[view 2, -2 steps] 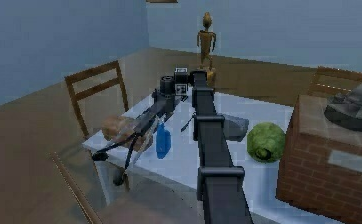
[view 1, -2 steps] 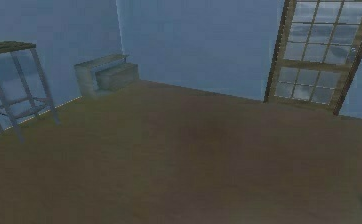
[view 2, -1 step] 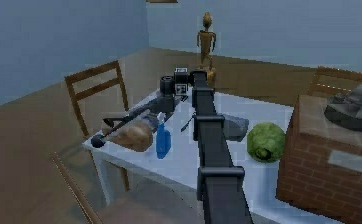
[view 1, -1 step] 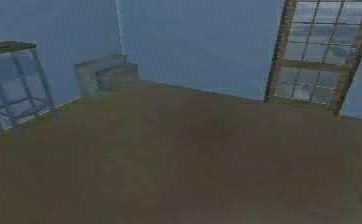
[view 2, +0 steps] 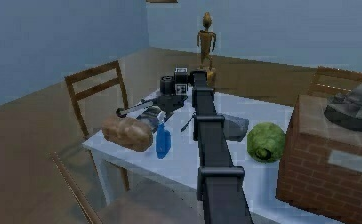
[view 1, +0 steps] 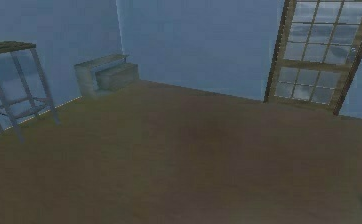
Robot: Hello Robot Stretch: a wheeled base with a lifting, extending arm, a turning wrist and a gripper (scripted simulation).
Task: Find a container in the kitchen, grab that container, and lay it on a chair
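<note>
Gripper (view 2: 154,98) out over the white table (view 2: 174,170) amid dark clutter: cannot tell its state, its hold, or which item there is the container; grab judged unconfirmed, laying on the wooden chair (view 2: 94,92) alongside left to do.

Arm (view 2: 214,140): was a long, dark, square bar made of boxy pieces.
Squares (view 2: 175,84): were two, small and white, with black marks.
Gripper (view 2: 137,106): was small, dark and thin.
</note>
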